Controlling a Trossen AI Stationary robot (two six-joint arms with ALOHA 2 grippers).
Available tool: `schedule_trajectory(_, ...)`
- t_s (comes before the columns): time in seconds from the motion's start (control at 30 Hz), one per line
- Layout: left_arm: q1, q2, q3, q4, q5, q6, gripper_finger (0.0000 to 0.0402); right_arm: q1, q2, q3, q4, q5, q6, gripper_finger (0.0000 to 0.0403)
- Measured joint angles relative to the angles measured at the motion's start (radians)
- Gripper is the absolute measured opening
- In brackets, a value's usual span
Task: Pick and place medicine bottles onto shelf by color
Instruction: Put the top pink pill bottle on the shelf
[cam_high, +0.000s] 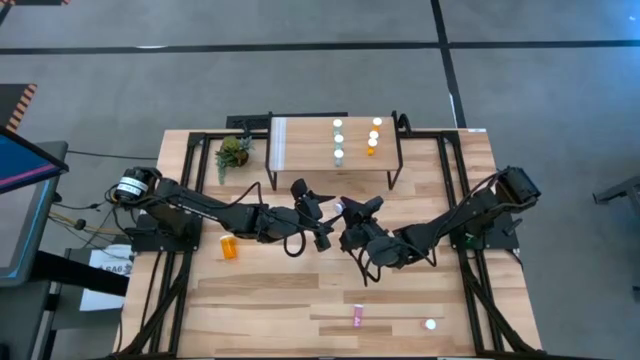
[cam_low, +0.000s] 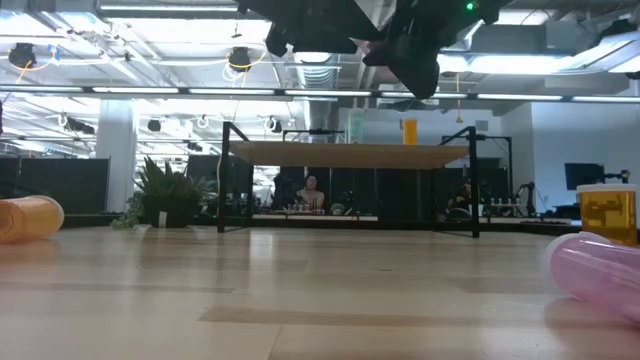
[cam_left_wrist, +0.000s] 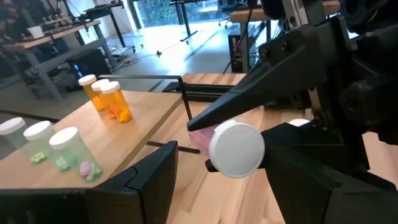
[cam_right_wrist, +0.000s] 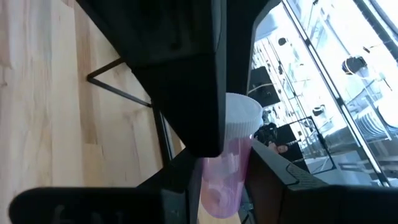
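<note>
A pink medicine bottle (cam_high: 341, 207) with a white cap (cam_left_wrist: 236, 149) hangs above the table's middle, with my right gripper (cam_high: 354, 210) shut on it. My left gripper (cam_high: 323, 215) faces it, open, one finger on either side of the cap. There is a gap beside the cap, and I see no touch. On the shelf (cam_high: 300, 145) at the far edge stand three teal bottles (cam_high: 338, 140) and three orange ones (cam_high: 374, 135) on their bases. An orange bottle (cam_high: 230, 247) and a pink one (cam_high: 357, 316) lie on their sides on the table. My right gripper pinches the pink bottle's body (cam_right_wrist: 225, 177) between its two fingers (cam_right_wrist: 193, 93). The fingers reach about level from the table's right side and lie along the bottle. The capped end (cam_right_wrist: 244, 118) sticks out past the fingertips toward my left gripper. The bottle is lifted clear of the table.
A small green plant (cam_high: 233, 152) stands left of the shelf. A white-capped orange bottle (cam_high: 431, 324) stands upright near the front right. The table's near middle (cam_high: 300, 300) holds the pink bottle that lies on its side. Black frame rails (cam_high: 180, 190) run along both side edges.
</note>
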Motion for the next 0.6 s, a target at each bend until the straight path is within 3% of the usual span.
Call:
schedule_trajectory(0.2,-0.001,0.0,0.0,-0.001,0.004,0.012,0.0229,0.0,0.0,0.0,0.0,-0.016,0.0,0.0122)
schedule_trajectory(0.47,-0.005,0.0,0.0,-0.008,-0.006,0.014,0.0317,-0.001,0.0,0.0,-0.001,-0.016,0.0,0.0122)
schedule_trajectory(0.6,-0.009,0.0,0.0,0.018,-0.008,0.048,0.0332,-0.001,0.0,0.0,-0.001,-0.016,0.0,0.0122)
